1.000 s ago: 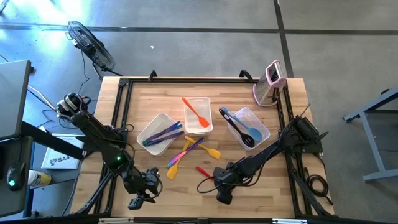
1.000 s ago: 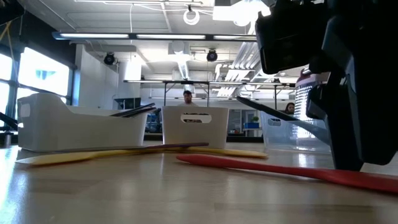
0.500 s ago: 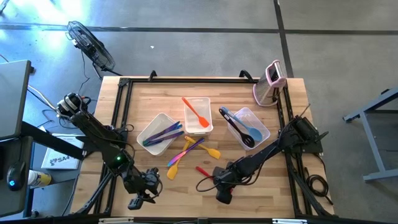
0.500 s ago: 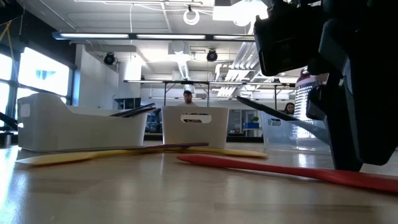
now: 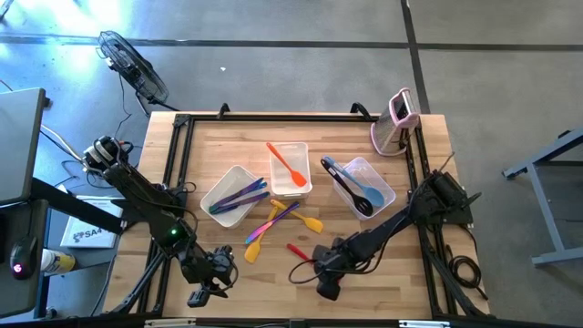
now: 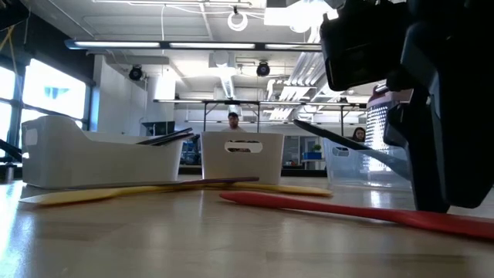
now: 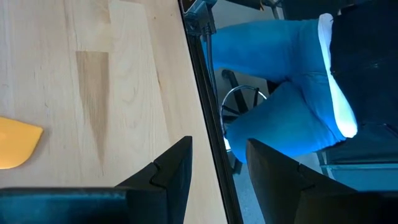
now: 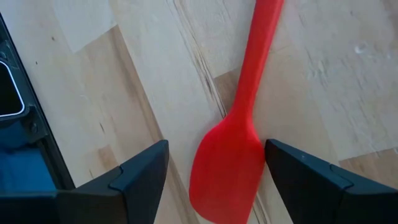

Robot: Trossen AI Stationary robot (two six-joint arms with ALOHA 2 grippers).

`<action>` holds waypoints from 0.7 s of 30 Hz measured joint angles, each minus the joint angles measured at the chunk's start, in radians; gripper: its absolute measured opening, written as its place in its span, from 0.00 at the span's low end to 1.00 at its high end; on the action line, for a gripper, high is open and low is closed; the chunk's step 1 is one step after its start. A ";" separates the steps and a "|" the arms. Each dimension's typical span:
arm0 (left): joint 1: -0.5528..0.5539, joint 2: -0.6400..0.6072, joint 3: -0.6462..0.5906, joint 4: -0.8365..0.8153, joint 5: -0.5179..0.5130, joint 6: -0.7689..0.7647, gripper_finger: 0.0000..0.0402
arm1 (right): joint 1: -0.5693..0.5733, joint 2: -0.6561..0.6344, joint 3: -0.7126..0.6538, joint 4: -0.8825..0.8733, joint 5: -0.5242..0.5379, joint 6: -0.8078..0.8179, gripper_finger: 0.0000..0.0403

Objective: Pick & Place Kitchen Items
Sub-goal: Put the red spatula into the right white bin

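Table (image 5: 428, 146) pale wood, visible grain; red spatula (image 8: 233, 143) smooth matt; tubs (image 5: 290, 162) plastic, two opaque white, the right one translucent.

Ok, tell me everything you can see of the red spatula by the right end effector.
The red spatula is one smooth, matte piece, silicone by its look: a slim straight handle widening into a flat rounded blade. It lies flat on the bare wooden table near the front edge, outside the tubs. The right end effector hangs over it, open, with the blade between its fingers; one finger looks to be at the blade's edge, though contact is not certain. In the low view its handle runs along the tabletop. Nothing else touches it.
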 joint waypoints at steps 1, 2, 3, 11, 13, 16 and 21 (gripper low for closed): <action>0.000 0.000 0.000 0.000 0.000 0.000 0.37 | 0.004 0.000 0.000 0.000 0.006 0.000 0.67; 0.000 0.000 0.000 0.000 0.000 0.000 0.37 | 0.008 0.000 0.000 0.000 0.016 0.000 0.67; 0.000 0.000 0.000 0.000 -0.001 0.000 0.37 | 0.010 0.001 0.000 0.000 0.024 -0.001 0.67; 0.000 0.000 0.000 0.002 -0.008 -0.008 0.37 | 0.014 0.001 0.000 -0.003 0.043 0.000 0.67; 0.000 0.000 0.000 0.002 -0.009 -0.008 0.37 | 0.021 0.001 0.000 -0.003 0.062 -0.001 0.67; 0.000 0.000 0.000 0.003 -0.011 -0.008 0.37 | 0.021 0.002 0.000 -0.006 0.070 -0.001 0.67; 0.000 0.000 0.000 0.003 -0.026 -0.004 0.37 | 0.020 0.011 0.001 -0.008 0.069 0.001 0.67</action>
